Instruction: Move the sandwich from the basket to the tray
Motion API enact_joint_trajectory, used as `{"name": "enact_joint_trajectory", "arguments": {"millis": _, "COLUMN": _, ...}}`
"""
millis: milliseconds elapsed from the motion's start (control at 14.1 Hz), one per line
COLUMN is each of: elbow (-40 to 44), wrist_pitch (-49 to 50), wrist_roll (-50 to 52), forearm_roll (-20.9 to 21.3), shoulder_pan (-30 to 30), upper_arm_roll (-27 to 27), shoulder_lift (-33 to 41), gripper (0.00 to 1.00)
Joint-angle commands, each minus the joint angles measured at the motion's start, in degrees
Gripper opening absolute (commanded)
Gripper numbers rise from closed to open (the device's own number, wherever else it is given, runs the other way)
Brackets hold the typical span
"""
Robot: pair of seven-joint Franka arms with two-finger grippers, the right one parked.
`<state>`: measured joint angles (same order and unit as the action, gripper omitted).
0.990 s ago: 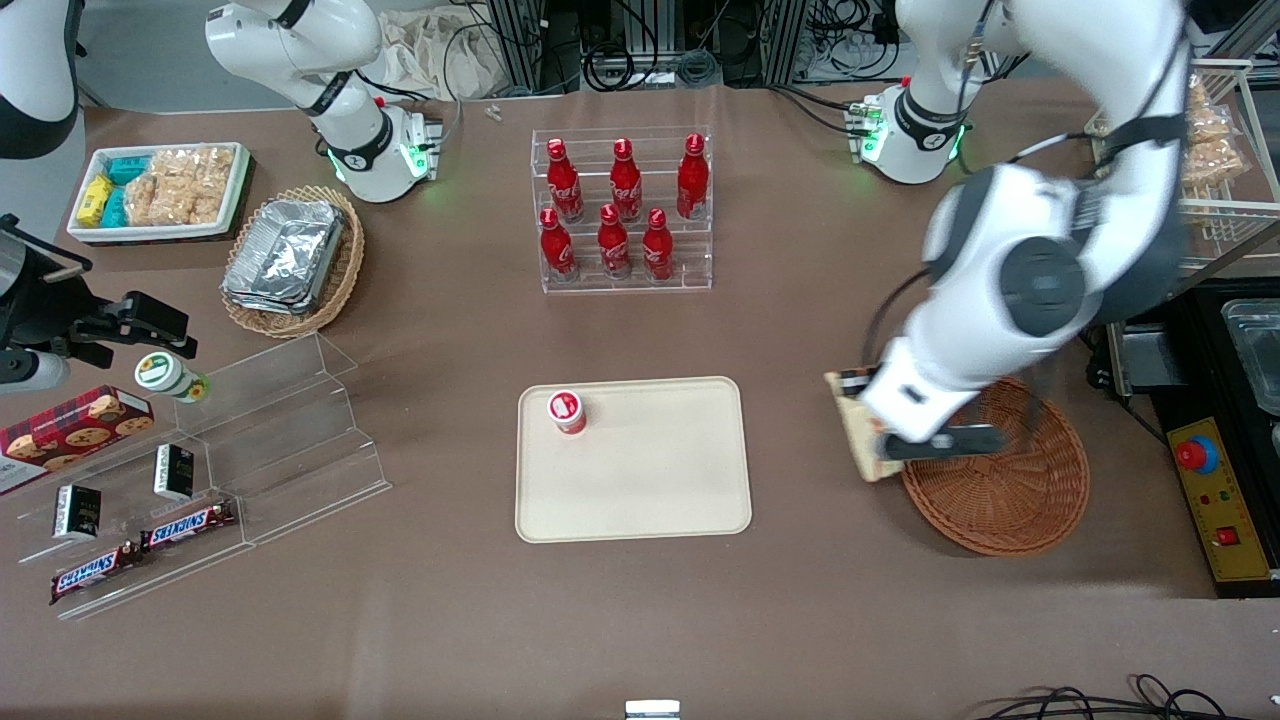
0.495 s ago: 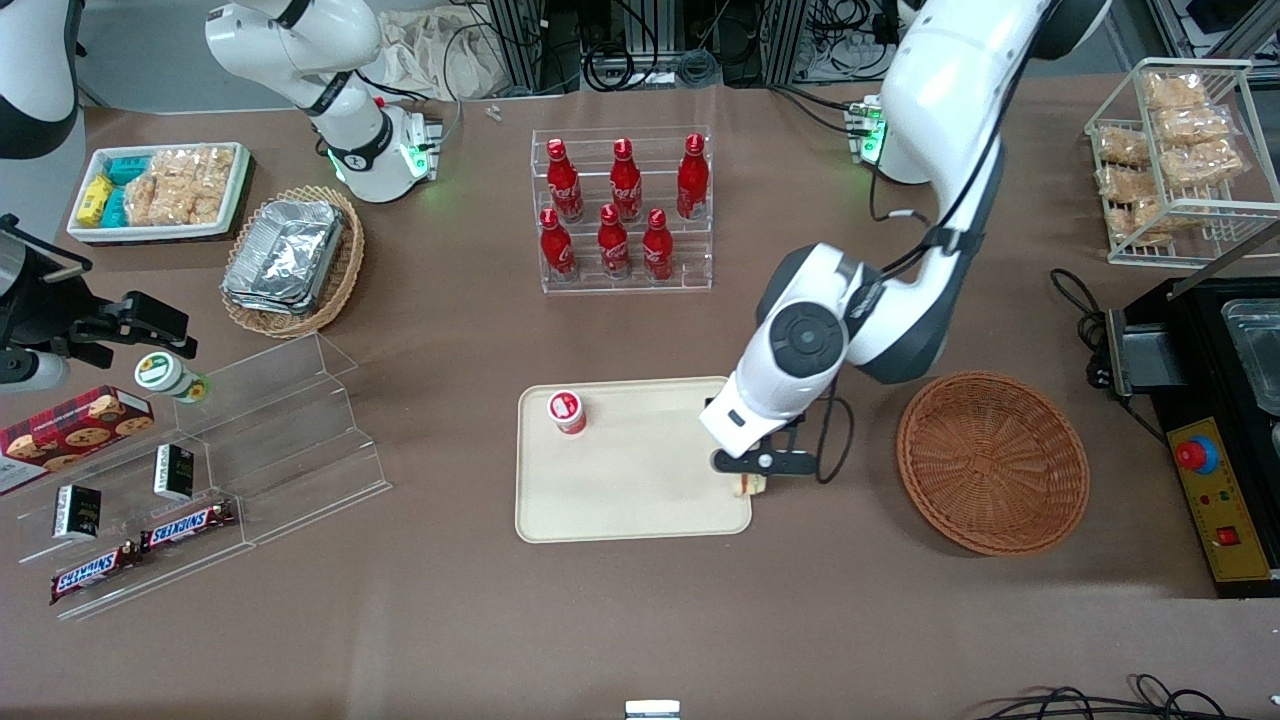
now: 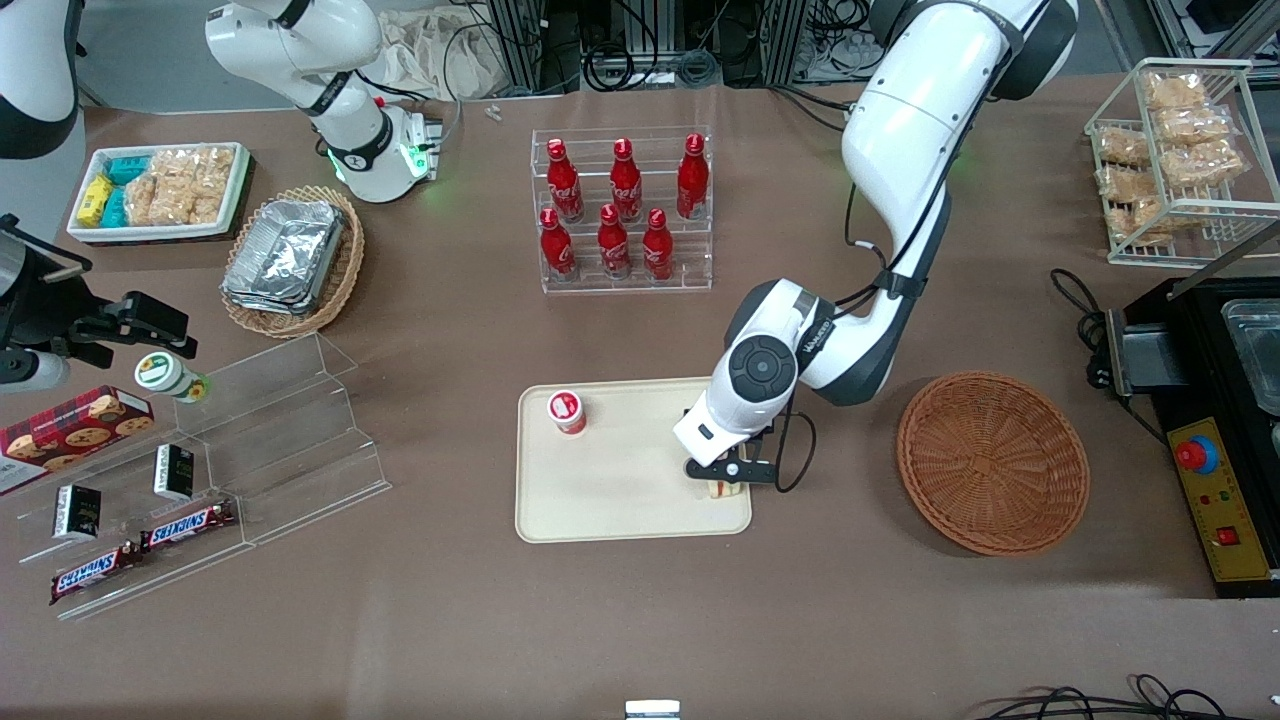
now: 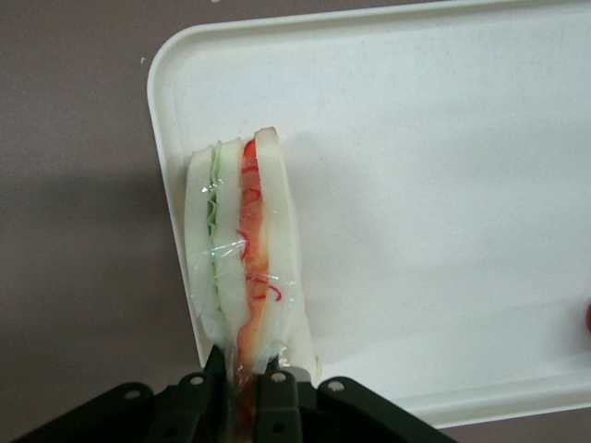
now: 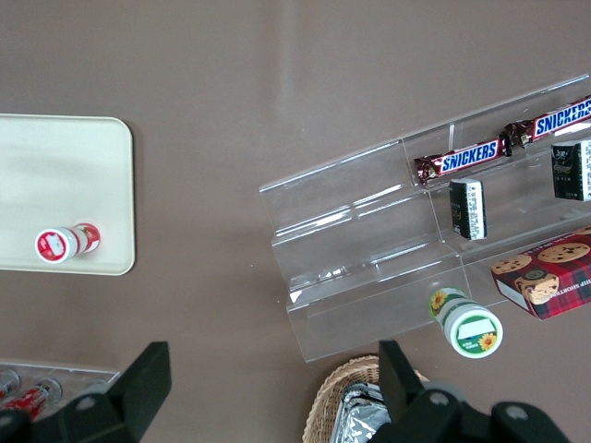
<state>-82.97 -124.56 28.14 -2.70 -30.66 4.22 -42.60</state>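
My left gripper (image 3: 722, 478) is shut on the sandwich (image 3: 724, 488), a plastic-wrapped wedge of white bread with red and green filling. In the left wrist view the sandwich (image 4: 242, 254) hangs from the fingers (image 4: 277, 397) over the corner of the cream tray (image 4: 434, 185). In the front view the gripper is above the tray (image 3: 630, 495) at its corner nearest the reddish-brown wicker basket (image 3: 992, 462). The basket holds nothing.
A small red-capped bottle (image 3: 566, 411) lies on the tray. A clear rack of red bottles (image 3: 622, 210) stands farther from the camera. A tan basket of foil trays (image 3: 293, 256), an acrylic shelf with snacks (image 3: 200, 480) and a wire snack rack (image 3: 1180, 150) are also there.
The left arm carried the sandwich from the basket's edge sideways to over the tray's corner. In the last half second it moved a little farther over the tray.
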Motion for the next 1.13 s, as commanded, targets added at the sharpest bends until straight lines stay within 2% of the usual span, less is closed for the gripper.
{"name": "enact_joint_trajectory", "arguments": {"millis": 0, "elbow": 1.84, "wrist_pitch": -0.15, "wrist_roll": 1.21, "forearm_roll": -1.16, "shoulder_pan": -0.63, "upper_arm_roll": -0.44, "shoulder_lift": -0.82, "gripper": 0.99}}
{"name": "enact_joint_trajectory", "arguments": {"millis": 141, "elbow": 1.85, "wrist_pitch": 1.33, "wrist_roll": 3.14, "forearm_roll": -1.95, "shoulder_pan": -0.28, "upper_arm_roll": -0.44, "shoulder_lift": 0.67, "gripper": 1.0}}
{"name": "enact_joint_trajectory", "arguments": {"millis": 424, "elbow": 2.28, "wrist_pitch": 12.65, "wrist_roll": 1.75, "forearm_roll": -1.78, "shoulder_pan": 2.44, "upper_arm_roll": -0.62, "shoulder_lift": 6.99, "gripper": 0.99}}
{"name": "enact_joint_trajectory", "arguments": {"millis": 848, "elbow": 2.28, "wrist_pitch": 28.74, "wrist_roll": -15.01, "forearm_roll": -1.69, "shoulder_pan": 12.54, "upper_arm_roll": -0.79, "shoulder_lift": 16.92, "gripper": 0.99}}
{"name": "enact_joint_trajectory", "arguments": {"millis": 1061, "elbow": 2.2, "wrist_pitch": 32.36, "wrist_roll": -20.65, "forearm_roll": 0.49, "shoulder_pan": 16.15, "upper_arm_roll": -1.23, "shoulder_lift": 21.06, "gripper": 0.99}}
